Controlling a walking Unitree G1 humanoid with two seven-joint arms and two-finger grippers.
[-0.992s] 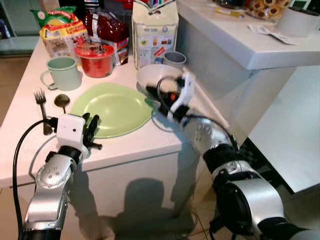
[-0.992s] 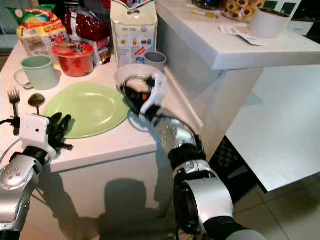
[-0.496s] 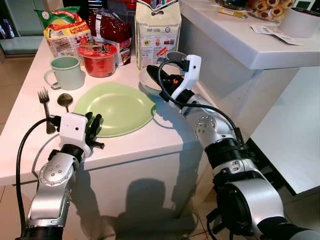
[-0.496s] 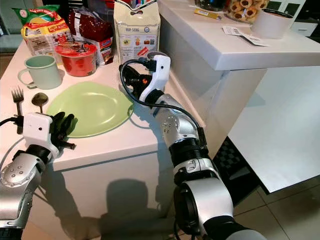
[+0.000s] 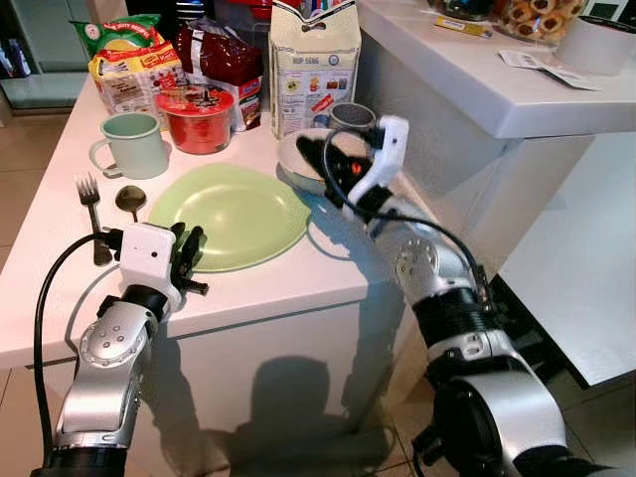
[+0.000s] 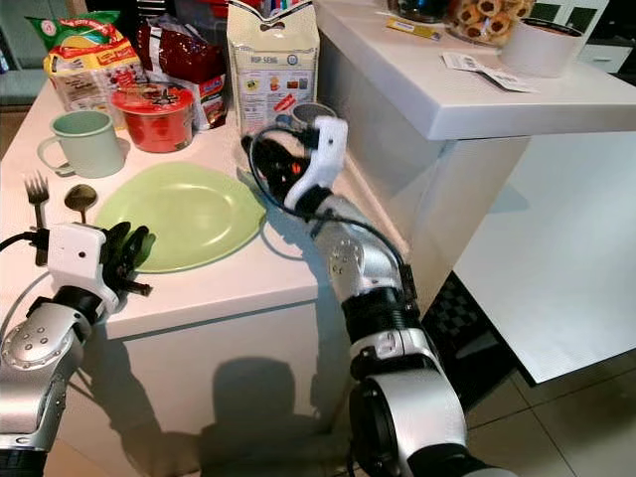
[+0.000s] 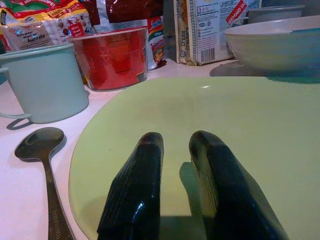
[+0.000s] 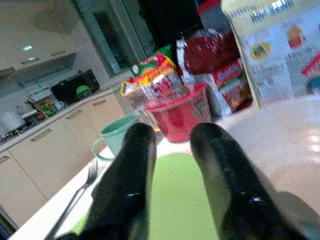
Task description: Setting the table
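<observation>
The right claw [image 5: 333,169] hovers over the white bowl [image 5: 303,157], its fingers a little apart and pinching nothing, probably lining up a grip on the rim. The green plate [image 5: 231,214] lies just beside it on the counter [image 5: 268,283]. The left claw [image 5: 186,260], nearly pressed together, rests at the plate's near edge; fork [image 5: 89,199] and spoon [image 5: 126,201] lie beyond it.

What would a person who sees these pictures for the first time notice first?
Most striking is the big light green plate in the middle of the white table, with the left hand at its near edge. The right hand reaches over a white bowl just beyond the plate. A bright red cup stands further back, next to a pale green mug.
</observation>
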